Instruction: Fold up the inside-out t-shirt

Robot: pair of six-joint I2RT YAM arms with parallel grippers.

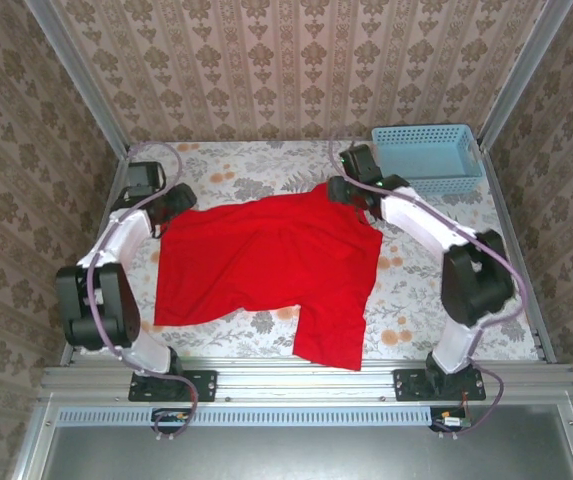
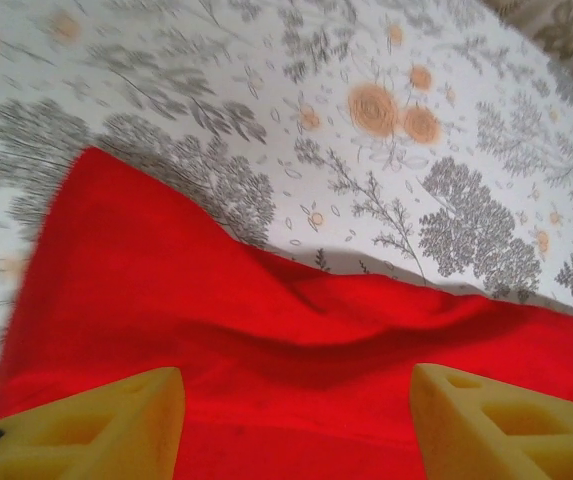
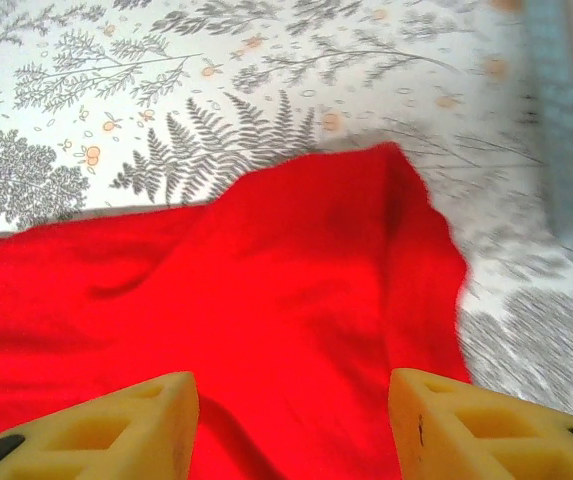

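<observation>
Left gripper (image 2: 296, 400), right gripper (image 3: 291, 400), both parted, over red t-shirt (image 1: 266, 260)

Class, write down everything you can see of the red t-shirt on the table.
The t-shirt is plain bright red soft cloth, no print visible. It lies spread out, mildly rumpled, on the floral tablecloth, with one flap reaching the cloth's near edge. The left gripper and right gripper sit over its two far corners, jaws open, clamping nothing.
</observation>
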